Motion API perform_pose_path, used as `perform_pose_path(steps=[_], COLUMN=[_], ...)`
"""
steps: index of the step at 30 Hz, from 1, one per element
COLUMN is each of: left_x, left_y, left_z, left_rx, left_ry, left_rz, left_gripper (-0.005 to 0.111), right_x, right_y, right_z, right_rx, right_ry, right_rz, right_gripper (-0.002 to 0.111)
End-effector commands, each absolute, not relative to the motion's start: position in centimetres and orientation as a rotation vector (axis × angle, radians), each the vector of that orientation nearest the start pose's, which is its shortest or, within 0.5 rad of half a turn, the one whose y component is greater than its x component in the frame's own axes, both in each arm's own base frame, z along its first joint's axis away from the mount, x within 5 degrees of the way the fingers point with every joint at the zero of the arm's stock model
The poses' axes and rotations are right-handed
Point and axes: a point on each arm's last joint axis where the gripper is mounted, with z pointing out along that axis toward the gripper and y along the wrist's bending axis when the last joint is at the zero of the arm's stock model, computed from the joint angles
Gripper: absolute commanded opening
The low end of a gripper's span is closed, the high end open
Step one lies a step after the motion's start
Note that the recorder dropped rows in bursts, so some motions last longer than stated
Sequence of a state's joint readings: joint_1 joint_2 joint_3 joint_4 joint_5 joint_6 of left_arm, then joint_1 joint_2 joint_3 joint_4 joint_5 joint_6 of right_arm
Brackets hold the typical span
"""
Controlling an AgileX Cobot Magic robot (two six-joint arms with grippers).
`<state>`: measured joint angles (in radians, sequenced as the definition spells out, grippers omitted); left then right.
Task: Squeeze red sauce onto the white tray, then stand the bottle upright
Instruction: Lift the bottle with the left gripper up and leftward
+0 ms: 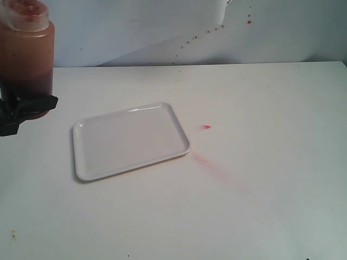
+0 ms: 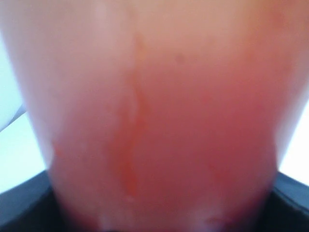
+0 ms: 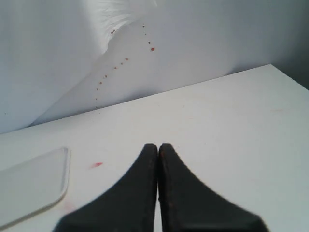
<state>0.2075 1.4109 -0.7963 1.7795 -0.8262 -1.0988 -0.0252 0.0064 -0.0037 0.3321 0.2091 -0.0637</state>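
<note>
Bottle [image 1: 28,54] sits at the frame's upper left, clamped low by the left gripper [image 1: 30,104], beside the bare white tray [image 1: 130,141]; a squeeze here would likely miss onto the table [image 1: 271,206]; right gripper [image 3: 158,147] pressed together, empty.

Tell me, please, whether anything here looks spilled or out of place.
Yes: a red speck and a faint pink smear stain the table beside the white tray, and reddish dots spatter the back wall. The tray itself looks clean.

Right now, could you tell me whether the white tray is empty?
Empty: the white tray shows only bare white surface, nothing red on it.
</note>
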Motion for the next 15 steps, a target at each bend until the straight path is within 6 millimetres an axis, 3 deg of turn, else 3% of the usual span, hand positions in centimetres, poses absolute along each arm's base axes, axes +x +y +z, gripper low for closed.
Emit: perform_pose_path(steps=[1, 8, 15], left_x=[27.52, 27.52, 27.56], left_y=[-0.97, -0.97, -0.92], left_z=[26.42, 26.42, 26.41], left_rx=[0.911, 0.909, 0.909], left_ry=[1.83, 1.831, 1.832], left_rz=[-0.358, -0.359, -0.349], left_gripper=[0.0, 0.0, 0.0], right_x=[5.63, 5.64, 5.63], right_y=[0.44, 0.34, 0.74], right_z=[20.03, 20.86, 20.51], right_rx=[0.277, 0.569, 0.552], right_ry=[1.611, 1.462, 1.513], right_rz=[0.316, 0.628, 0.652], right_gripper=[0.0, 0.0, 0.0])
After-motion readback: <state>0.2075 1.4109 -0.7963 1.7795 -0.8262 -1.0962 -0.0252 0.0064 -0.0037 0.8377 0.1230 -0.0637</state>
